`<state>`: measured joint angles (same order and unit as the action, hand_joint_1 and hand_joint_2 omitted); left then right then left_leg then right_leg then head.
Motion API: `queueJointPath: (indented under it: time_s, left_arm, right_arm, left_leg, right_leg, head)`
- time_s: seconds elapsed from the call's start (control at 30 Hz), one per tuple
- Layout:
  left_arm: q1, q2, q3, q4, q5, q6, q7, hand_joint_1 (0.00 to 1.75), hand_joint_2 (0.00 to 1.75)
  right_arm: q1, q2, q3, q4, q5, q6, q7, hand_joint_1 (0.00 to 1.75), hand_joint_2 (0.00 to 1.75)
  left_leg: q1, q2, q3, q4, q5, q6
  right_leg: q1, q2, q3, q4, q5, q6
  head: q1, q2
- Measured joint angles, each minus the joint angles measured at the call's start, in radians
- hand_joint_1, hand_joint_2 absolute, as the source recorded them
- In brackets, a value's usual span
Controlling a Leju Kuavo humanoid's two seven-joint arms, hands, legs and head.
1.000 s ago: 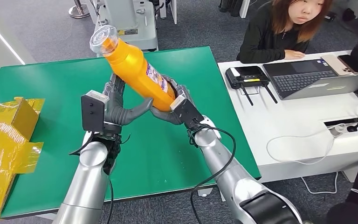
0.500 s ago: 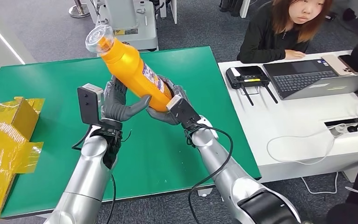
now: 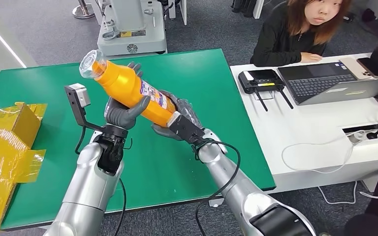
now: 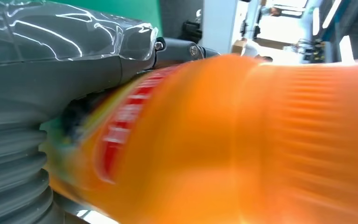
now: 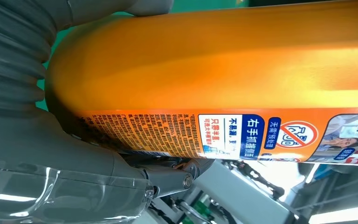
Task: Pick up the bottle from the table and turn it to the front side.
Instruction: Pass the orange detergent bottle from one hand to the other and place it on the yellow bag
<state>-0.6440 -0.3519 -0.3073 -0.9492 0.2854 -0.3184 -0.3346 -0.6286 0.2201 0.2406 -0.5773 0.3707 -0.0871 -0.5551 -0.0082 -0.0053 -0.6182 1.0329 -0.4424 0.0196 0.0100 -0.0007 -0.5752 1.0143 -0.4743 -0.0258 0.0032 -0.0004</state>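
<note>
The bottle [image 5: 214,60] carries a printed label [image 5: 242,135]. A blue panel reads "右手抓握侧面"; beside it, white boxes read "不易漏" and a smaller line. To the right of the blue panel stands a red prohibition sign. The dense small print is illegible.

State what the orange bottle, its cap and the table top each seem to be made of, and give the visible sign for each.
Orange bottle: probably glossy plastic; soft highlights run along its smooth, opaque body, which carries a printed label.
Cap: seemingly clear plastic; the orange neck shows through it.
Table top: a matte green surface, perhaps a mat or laminate; even colour, no glare.
</note>
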Motion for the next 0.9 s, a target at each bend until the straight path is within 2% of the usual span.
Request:
queueJointPath:
  time_s: [0.3,0.33,0.43,0.47,0.9]
  left_arm:
    - [-0.014,0.022,0.017,-0.059,-0.022,0.014,0.001,0.00,1.75]
    - [-0.017,0.024,0.017,-0.062,-0.027,0.021,0.000,0.12,1.75]
    - [-0.030,0.032,0.017,-0.066,-0.044,0.047,-0.008,1.43,1.75]
    - [-0.035,0.035,0.017,-0.066,-0.048,0.053,-0.012,1.75,1.75]
    - [-0.044,0.053,0.017,-0.055,-0.033,0.049,-0.045,1.75,1.75]
  right_arm:
    - [0.050,-0.017,0.000,-0.008,0.018,-0.028,0.016,1.75,1.75]
    - [0.053,-0.019,0.000,-0.008,0.020,-0.028,0.016,1.75,1.75]
    - [0.057,-0.021,-0.001,-0.006,0.032,-0.025,0.015,1.75,1.75]
    - [0.057,-0.021,-0.001,-0.006,0.035,-0.024,0.013,1.75,1.75]
    - [0.026,-0.021,-0.015,0.033,0.051,-0.010,-0.013,1.75,1.75]
  left_leg:
    - [0.000,0.000,0.000,0.000,0.000,0.000]
    - [0.000,0.000,0.000,0.000,0.000,0.000]
    - [0.000,0.000,0.000,0.000,0.000,0.000]
    - [0.000,0.000,0.000,0.000,0.000,0.000]
    - [0.000,0.000,0.000,0.000,0.000,0.000]
  right_leg:
    - [0.000,0.000,0.000,0.000,0.000,0.000]
    - [0.000,0.000,0.000,0.000,0.000,0.000]
    - [0.000,0.000,0.000,0.000,0.000,0.000]
    - [0.000,0.000,0.000,0.000,0.000,0.000]
    - [0.000,0.000,0.000,0.000,0.000,0.000]
  head:
    - [0.000,0.000]
    - [0.000,0.000]
    - [0.000,0.000]
    - [0.000,0.000]
    - [0.000,0.000]
